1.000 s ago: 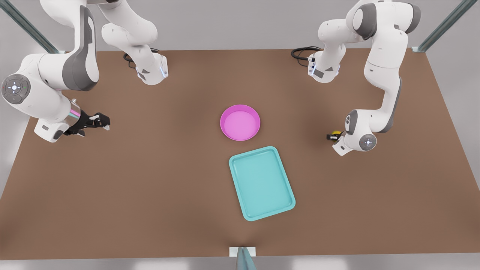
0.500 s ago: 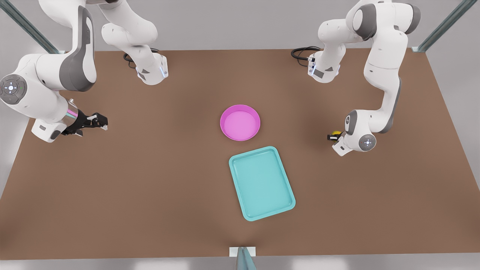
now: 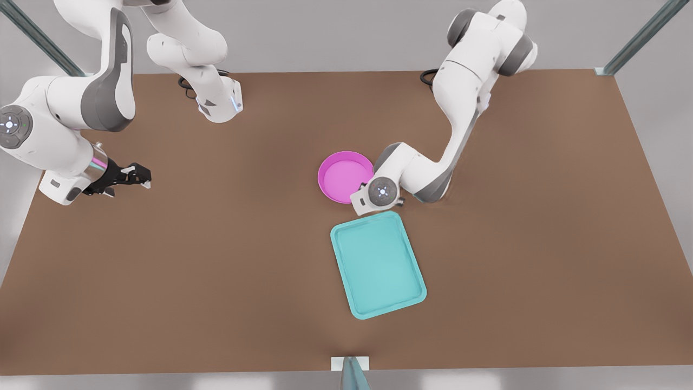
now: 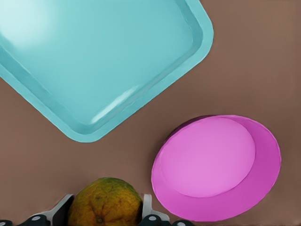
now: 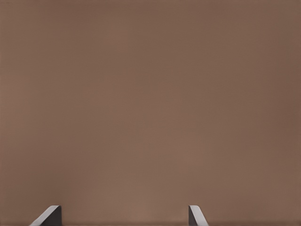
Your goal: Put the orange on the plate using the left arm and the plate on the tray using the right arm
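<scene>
Beside plate (image 3: 342, 176): left tool (image 4: 107, 217) grips orange (image 4: 104, 202).

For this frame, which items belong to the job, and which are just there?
Job:
- bumpy yellow-orange ball, in left gripper, beside the plate
- round magenta plate
- turquoise rectangular tray
- right gripper, open, waiting

Just there:
- brown table
- black cables
</scene>
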Controlling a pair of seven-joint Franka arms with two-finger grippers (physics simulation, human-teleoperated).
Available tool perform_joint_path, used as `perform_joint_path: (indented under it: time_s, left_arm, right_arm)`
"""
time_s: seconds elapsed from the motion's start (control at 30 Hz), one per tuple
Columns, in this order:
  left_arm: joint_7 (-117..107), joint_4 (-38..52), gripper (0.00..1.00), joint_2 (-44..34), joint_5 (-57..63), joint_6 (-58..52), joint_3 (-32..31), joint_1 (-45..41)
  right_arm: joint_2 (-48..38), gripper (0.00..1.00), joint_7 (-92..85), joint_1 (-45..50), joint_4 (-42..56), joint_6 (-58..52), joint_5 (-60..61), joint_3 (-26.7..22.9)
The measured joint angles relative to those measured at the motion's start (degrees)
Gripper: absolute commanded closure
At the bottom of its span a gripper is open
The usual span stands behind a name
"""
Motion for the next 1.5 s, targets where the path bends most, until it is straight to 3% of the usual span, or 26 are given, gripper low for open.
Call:
perform_joint_path:
  time_s: [0.17, 0.2, 0.23, 0.37, 0.43, 0.53, 0.57, 0.6, 0.63, 0.67, 0.7, 0.77, 0.87, 1.0, 1.1, 1.3, 1.5]
  left_arm:
    - [-8.97, 1.73, 0.33, 5.05, -4.07, -0.18, -0.04, -9.06]
    - [-10.53, 1.74, 0.19, 5.67, -4.48, 0.07, -0.04, -9.63]
    - [-12.01, 1.74, 0.00, 6.12, -4.83, 0.32, -0.03, -9.91]
    - [-17.08, 1.52, 0.00, 5.78, -5.50, 1.38, 0.46, -9.79]
    - [-18.28, 3.19, 0.00, -3.19, -6.46, -3.44, 9.22, -6.99]
    - [-16.37, 10.14, 0.00, -13.62, -7.21, -14.47, 33.66, -3.18]
    - [-15.47, 12.13, 0.00, -14.47, -7.42, -17.39, 39.02, -2.78]
    - [-14.57, 14.02, 0.00, -14.92, -7.55, -20.03, 39.43, 0.16]
    - [-13.72, 16.07, 0.00, -16.36, -6.42, -22.45, 29.41, 9.87]
    - [-12.79, 12.80, 0.00, -20.37, -3.53, -23.34, 17.37, 20.20]
    - [-11.79, 7.65, 0.00, -25.27, -0.66, -22.71, 10.27, 26.54]
    - [-9.97, 6.66, 0.00, -26.37, 3.64, -22.43, 4.50, 30.93]
    - [-7.49, 7.21, 0.00, -26.22, 6.68, -23.20, 3.02, 31.51]
    - [-4.80, 8.96, 0.00, -25.80, 7.33, -24.31, 2.28, 31.86]
    - [-3.14, 9.56, 0.00, -25.48, 7.40, -24.79, 2.25, 31.75]
    - [-0.56, 9.70, 0.00, -24.85, 6.73, -25.28, 2.74, 31.89]
    - [1.27, 9.43, 0.00, -24.20, 6.15, -25.43, 2.28, 31.59]
  right_arm:
    - [0.22, 0.00, -0.03, 0.21, -0.08, -0.06, 0.00, -0.02]
    - [0.28, 0.00, -0.03, 0.25, -0.08, -0.05, 0.00, -0.02]
    - [0.30, 0.00, -0.04, 0.28, -0.09, -0.03, 0.00, -0.01]
    - [0.33, 0.00, -0.05, 0.33, -0.09, -0.08, -0.01, 0.00]
    - [0.94, 0.00, -0.03, 0.17, -0.32, -0.07, 0.17, 0.12]
    - [8.21, 0.00, 0.05, 2.39, -0.07, 0.15, 4.37, 1.08]
    - [11.45, 0.00, 0.12, 6.39, 0.21, 0.82, 6.90, 1.38]
    - [13.90, 0.00, 0.41, 11.04, 0.33, 1.95, 9.29, 2.20]
    - [15.64, 0.00, 1.01, 15.40, 0.29, 3.50, 11.17, 2.96]
    - [16.96, 0.00, 1.74, 18.87, 0.17, 5.15, 12.63, 3.39]
    - [18.47, 0.00, 2.49, 21.48, 0.05, 6.79, 14.41, 3.61]
    - [21.42, 0.00, 3.85, 24.25, -0.16, 9.57, 18.65, 3.77]
    - [23.13, 0.00, 5.58, 26.41, -2.74, 12.63, 24.54, 3.84]
    - [13.89, 0.00, 7.30, 28.12, -21.51, 22.52, 29.01, 7.17]
    - [13.27, 0.00, 8.50, 29.23, -28.25, 33.05, 31.37, 10.19]
    - [21.44, 0.00, 10.67, 32.30, -26.67, 49.05, 36.38, 11.50]
    - [24.75, 0.00, 12.24, 32.67, -25.20, 55.88, 37.39, 12.74]
